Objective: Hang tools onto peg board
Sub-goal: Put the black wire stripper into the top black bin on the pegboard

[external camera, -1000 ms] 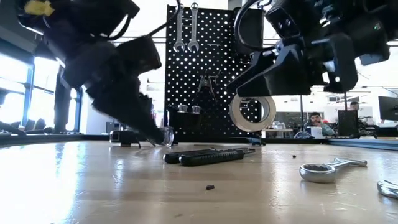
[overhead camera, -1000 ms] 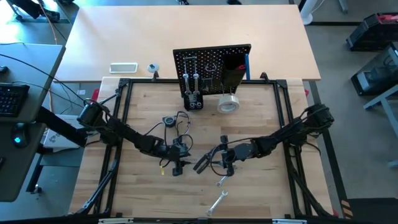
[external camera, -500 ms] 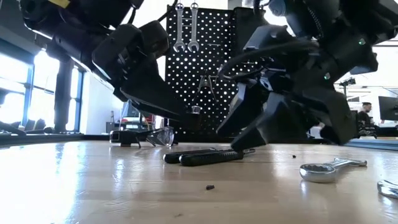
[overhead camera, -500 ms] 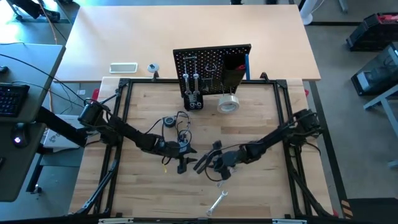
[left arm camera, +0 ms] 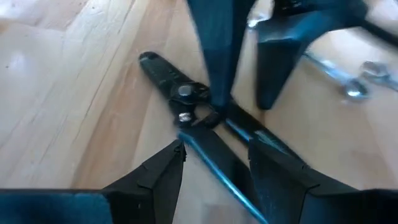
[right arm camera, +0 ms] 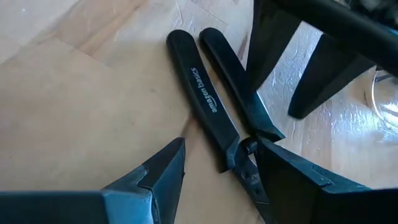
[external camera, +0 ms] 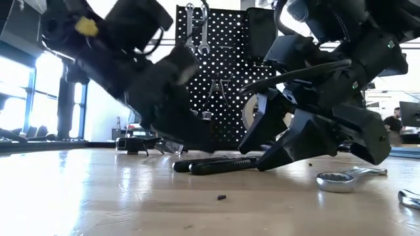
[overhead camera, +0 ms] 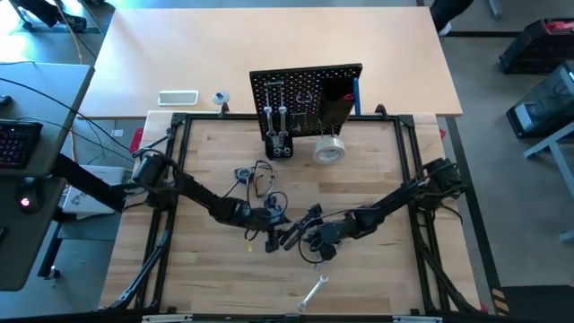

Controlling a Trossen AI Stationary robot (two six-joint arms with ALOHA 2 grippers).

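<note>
Black-handled pliers (overhead camera: 289, 236) lie flat on the wooden table, also seen in the low view (external camera: 216, 164). My left gripper (left arm camera: 214, 155) is open and low over the handles, one finger on each side. My right gripper (right arm camera: 221, 155) is open and low at the pliers' pivot and head, coming from the other end. The two grippers face each other (overhead camera: 272, 237) (overhead camera: 303, 237). The black peg board (overhead camera: 305, 94) stands at the table's far side with two silver wrenches (external camera: 195, 26) hanging on it. A pale tape roll (overhead camera: 330, 149) hangs on it too. My left gripper stands astride the pliers' handles (left arm camera: 224, 165); I cannot tell whether a finger touches them. My right gripper has one fingertip (left arm camera: 214, 93) right at the pliers' pivot (left arm camera: 186, 93), slanting down from the table's right; I cannot tell whether it touches.
Silver wrenches (overhead camera: 312, 292) (external camera: 341, 178) lie on the table near the front, right of the pliers. A small round thing with a black cord (overhead camera: 254, 175) lies left of centre. A white flat device (overhead camera: 178, 97) lies on the far table. A black frame (overhead camera: 179, 135) borders the wooden top.
My right gripper has come down to the table. My left gripper has gone toward the table's right and a little nearer, up to the pliers' handles. The pliers have stayed where they lay.
</note>
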